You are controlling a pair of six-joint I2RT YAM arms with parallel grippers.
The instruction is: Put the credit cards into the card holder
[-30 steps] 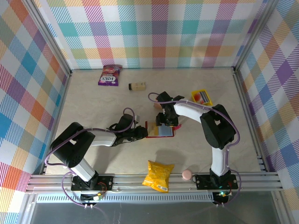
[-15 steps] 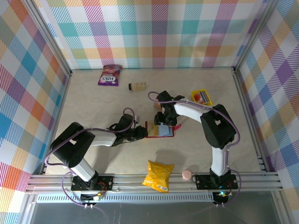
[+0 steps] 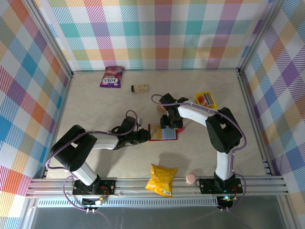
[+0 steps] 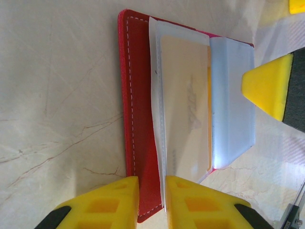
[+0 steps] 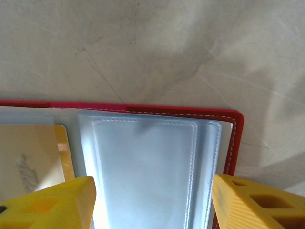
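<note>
Card holder (image 3: 163, 132): lies open and flat at mid-frame of the top view, between the two grippers. Judged light and limp. The soft red cover and thin clear sleeves look slick and floppy, so it will likely slide on the smooth table (image 3: 95, 109) unless pinned. Best hold: the stitched red border, clear of the sleeve mouths. Look: red rim with white stitching, rounded corners, clear sleeves layered inside. One pale yellow card (image 4: 186, 105) sits in a sleeve; the sleeve beside it looks empty.

Left gripper (image 4: 151, 181): jaws nearly together, nipping the card holder's edge at the bottom of the left wrist view, with red cover and a clear leaf between them.

Right gripper (image 5: 152, 183): jaws wide apart, straddling the empty sleeve, nothing held. Cannot tell whether the tips touch it.

More cards (image 3: 206, 99) lie in a yellow tray (image 3: 198, 97), upper right of the card holder and well apart from it. Judged thin, stiff, slippery; easiest taken by the long edges.

Farther out: chip bag (image 3: 162, 180) low centre, purple packet (image 3: 112, 76) upper left.
</note>
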